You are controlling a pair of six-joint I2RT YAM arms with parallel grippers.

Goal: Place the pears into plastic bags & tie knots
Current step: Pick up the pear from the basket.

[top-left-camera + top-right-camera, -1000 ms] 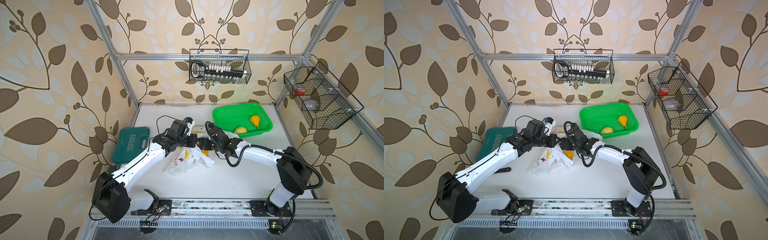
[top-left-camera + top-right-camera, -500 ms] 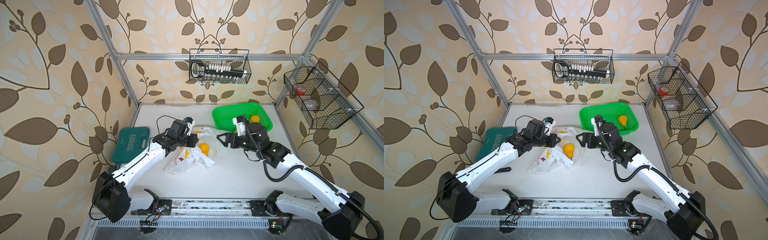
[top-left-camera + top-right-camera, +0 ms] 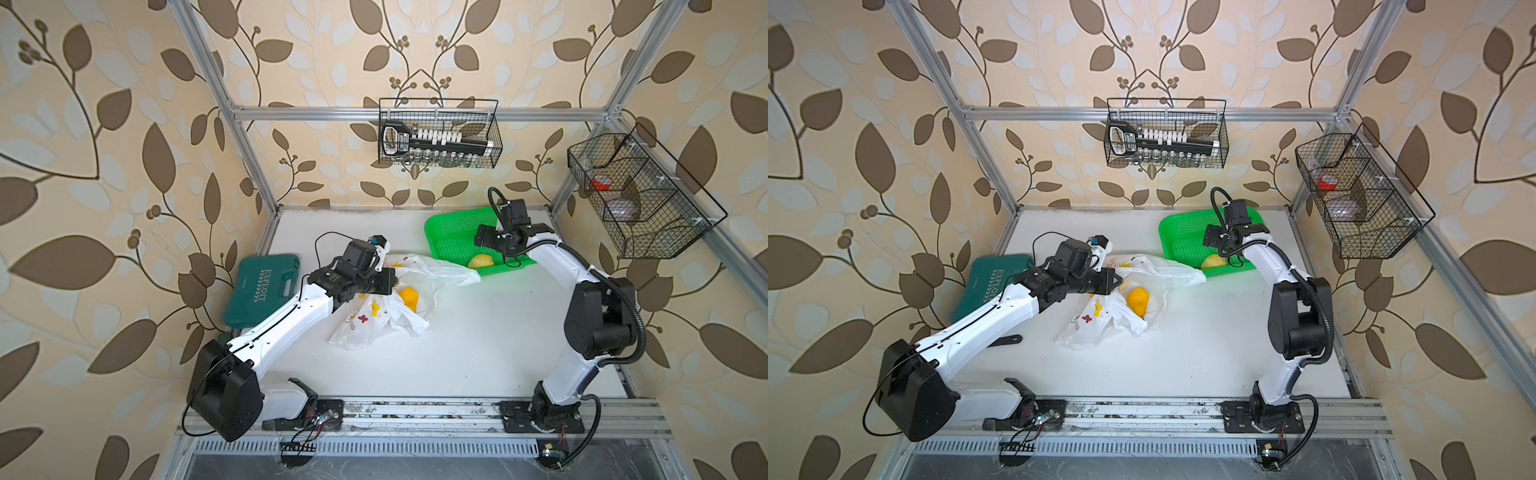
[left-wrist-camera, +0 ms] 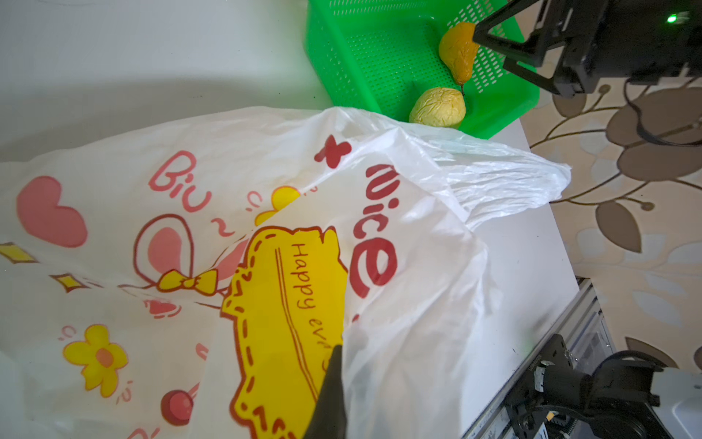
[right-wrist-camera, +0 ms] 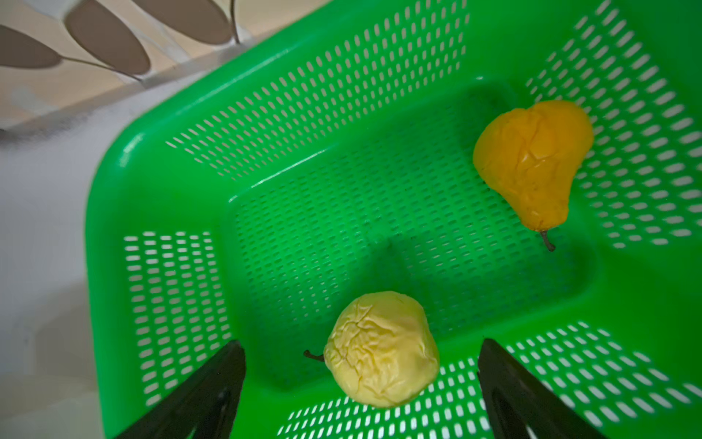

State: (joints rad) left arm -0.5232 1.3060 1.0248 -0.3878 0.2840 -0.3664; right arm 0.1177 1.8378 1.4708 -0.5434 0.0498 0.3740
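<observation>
Because the left fingers (image 4: 330, 395) are pinched shut on a fold of the thin translucent white plastic bag printed with rabbits and flowers (image 3: 365, 324), the bag's open mouth hangs on that one grip. The film looks slack, so a slip or a tug would likely let it sag over the orange-yellow pear (image 3: 1138, 300) lying inside the mouth. The right fingers (image 5: 205, 391) stand wide and empty over the green perforated plastic basket (image 3: 440, 216), framing the pale cream-yellow pear (image 5: 380, 349) without touching it. That pear sits tight against the basket's near wall, so a finger could catch the wall on the way down, or nudge the round fruit and send it rolling. The second orange pear (image 5: 532, 159) lies well apart across the basket floor, out of the way; a fourth pear I cannot make out.

One loose handle (image 3: 457, 276) of the bag reaches right up to the basket's near wall, where a carry from basket to bag might snag it. The white counter (image 3: 478, 353) is bare and broad toward the arm bases, giving the right arm room to swing. The dark green plastic tool case (image 3: 262, 286) sits beside the left arm at the counter's left edge, and the basket is close to the back wall.
</observation>
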